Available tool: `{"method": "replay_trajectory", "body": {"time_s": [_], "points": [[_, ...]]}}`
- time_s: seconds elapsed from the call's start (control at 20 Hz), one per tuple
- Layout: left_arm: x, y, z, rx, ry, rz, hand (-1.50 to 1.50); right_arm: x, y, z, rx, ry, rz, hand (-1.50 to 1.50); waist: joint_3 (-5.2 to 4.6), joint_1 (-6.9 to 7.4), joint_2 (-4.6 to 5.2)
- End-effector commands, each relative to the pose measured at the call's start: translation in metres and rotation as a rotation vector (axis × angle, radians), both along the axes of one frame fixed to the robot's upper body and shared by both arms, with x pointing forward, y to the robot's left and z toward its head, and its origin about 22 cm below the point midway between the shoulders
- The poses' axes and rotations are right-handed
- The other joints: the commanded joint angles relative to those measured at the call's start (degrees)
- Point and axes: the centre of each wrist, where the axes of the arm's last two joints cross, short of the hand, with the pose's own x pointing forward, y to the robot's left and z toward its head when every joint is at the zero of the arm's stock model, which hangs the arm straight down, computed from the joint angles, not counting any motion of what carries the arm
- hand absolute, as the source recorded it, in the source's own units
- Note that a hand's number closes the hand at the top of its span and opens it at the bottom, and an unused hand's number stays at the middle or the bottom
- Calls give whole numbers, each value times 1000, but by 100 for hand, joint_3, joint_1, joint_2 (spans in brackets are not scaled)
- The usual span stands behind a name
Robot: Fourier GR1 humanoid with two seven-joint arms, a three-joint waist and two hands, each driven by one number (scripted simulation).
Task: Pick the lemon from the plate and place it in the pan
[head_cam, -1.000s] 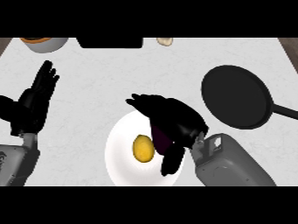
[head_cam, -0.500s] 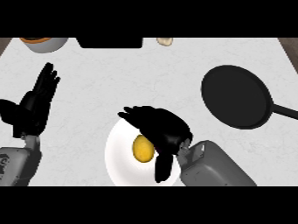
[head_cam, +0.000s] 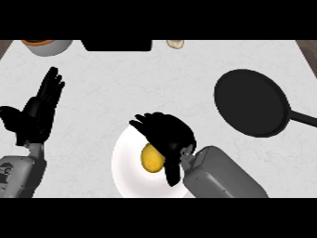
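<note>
The yellow lemon [head_cam: 152,158] lies on the white plate [head_cam: 128,173] near the counter's front edge. My right hand [head_cam: 168,137] hangs over the plate, its fingers curled above the lemon's far side and its thumb coming down on the lemon's right; whether it touches the lemon I cannot tell. The black pan [head_cam: 251,102] sits to the right, its handle [head_cam: 314,122] pointing right. My left hand [head_cam: 36,115] rests open at the left, fingers up.
At the back edge stand a bowl [head_cam: 48,45], a black object [head_cam: 117,45] and a small pale item [head_cam: 176,44]. Wooden floor shows past both counter sides.
My right hand has slid left and toward the front, from beside the lemon to over it, with fingers curling down around it. The left hand stayed put.
</note>
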Motion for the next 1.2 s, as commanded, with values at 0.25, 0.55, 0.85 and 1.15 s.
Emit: {"method": "replay_trajectory", "body": {"time_s": [0.25,0.55,0.85,1.15], "points": [[-11,5,4,7,15,-12,0,2,7,-25,-89,6,0,-150,1,13,-4],[-7,18,3,-16,16,4,0,18,17,-24,-129,14,12,-150,0,26,4],[15,11,10,6,3,6,0,-6,23,-52,-176,33,5,-150,1,7,2],[-3,3,8,-11,-7,19,0,-1,15,-77,-195,82,11,-150,1,21,0]]}}
